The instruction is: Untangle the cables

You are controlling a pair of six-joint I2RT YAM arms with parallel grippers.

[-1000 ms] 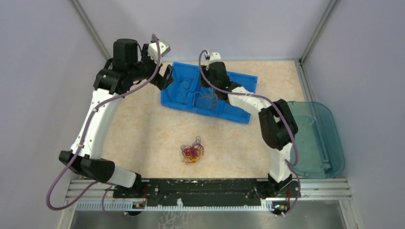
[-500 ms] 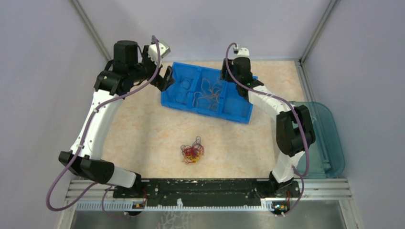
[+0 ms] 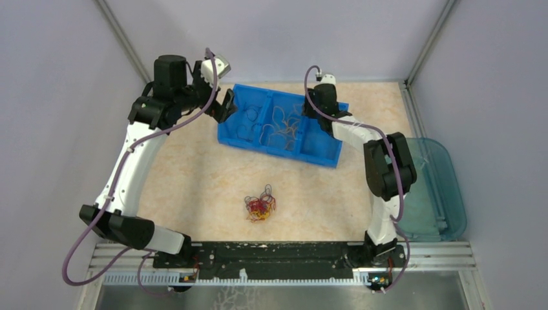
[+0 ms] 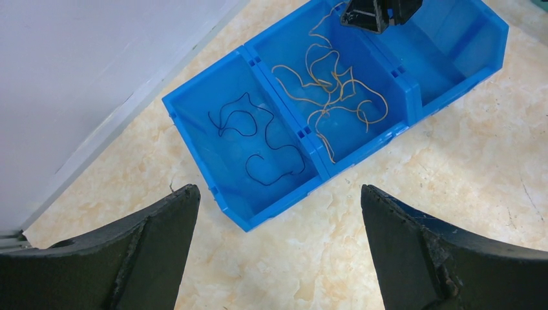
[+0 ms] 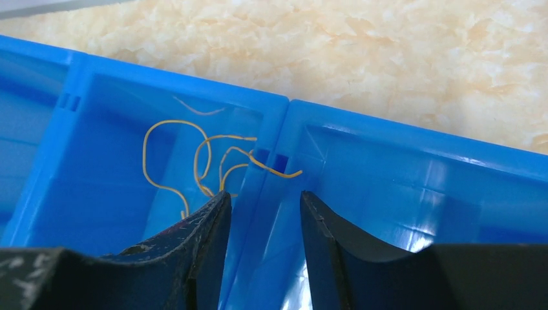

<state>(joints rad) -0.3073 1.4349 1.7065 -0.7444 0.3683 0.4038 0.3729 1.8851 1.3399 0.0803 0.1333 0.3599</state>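
1. Your blue bin (image 3: 279,128) sits in the upper middle of the overhead view. It is set at a slant and split into three compartments side by side.
2. The cables lie in three places.
   - A knot of red, orange-yellow and dark strands (image 3: 260,206) rests on the table in the lower middle of the overhead view, well apart from the bin and from both grippers.
   - Loose orange-yellow strands (image 4: 329,90) lie in the bin's middle compartment.
   - Dark strands (image 4: 258,145) lie in the compartment at the bin's left end.
3. One orange-yellow strand (image 5: 278,169) drapes over the divider wall (image 5: 268,135) between the middle and right-hand compartments, just above your right fingertips in the wrist view.
4. Your right gripper (image 5: 262,200) hangs over the bin's upper right part. Its fingers are partly open with a narrow gap, lined up along that divider. You can see nothing gripped between them.
5. Your left gripper (image 4: 278,194) is spread wide and holds nothing. It hovers just off the bin's left end.
6. In the overhead view, the right arm's forearm (image 3: 352,132) crosses the bin's right end and hides part of that compartment.
7. A translucent teal tray (image 3: 446,194) lies at the right edge, beside the right arm.
8. The table top (image 3: 194,181) is beige with a marbled pattern.
9. A black rail (image 3: 278,253) runs along the bottom of the frame, and plain pale lilac-grey walls (image 3: 58,97) with metal corner posts close in the space.
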